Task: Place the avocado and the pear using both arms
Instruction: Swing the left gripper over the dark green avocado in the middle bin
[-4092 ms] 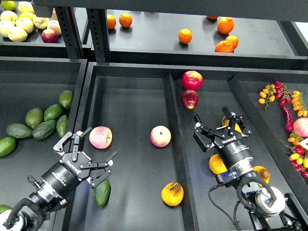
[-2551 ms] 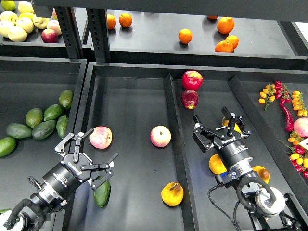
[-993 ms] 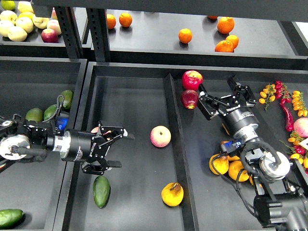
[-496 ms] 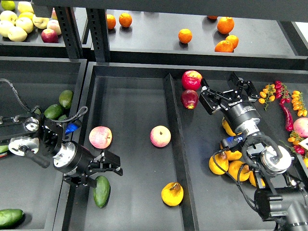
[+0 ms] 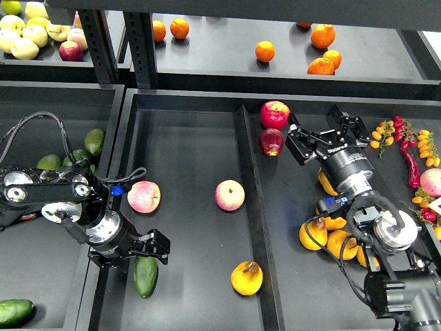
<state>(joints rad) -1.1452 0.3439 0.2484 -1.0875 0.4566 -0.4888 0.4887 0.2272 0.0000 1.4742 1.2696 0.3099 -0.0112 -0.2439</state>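
The dark green avocado (image 5: 145, 276) lies at the front left of the middle tray (image 5: 186, 138). My left gripper (image 5: 131, 253) hangs open just above the avocado's upper end, pointing down, with nothing between its fingers. The golden pear (image 5: 247, 278) with a brown blotch lies at the front of the same tray, beside the centre divider (image 5: 251, 207). My right gripper (image 5: 324, 134) is open and empty, held over the right compartment next to a dark red apple (image 5: 271, 142), far from the pear.
Two pink-yellow apples (image 5: 144, 196) (image 5: 230, 195) lie mid-tray. A red apple (image 5: 275, 114) sits at the back. Yellow fruit (image 5: 313, 234) lies under my right arm. Several avocados (image 5: 94, 141) fill the left bin. Oranges (image 5: 265, 51) sit on the shelf; peppers (image 5: 412, 162) are at the far right.
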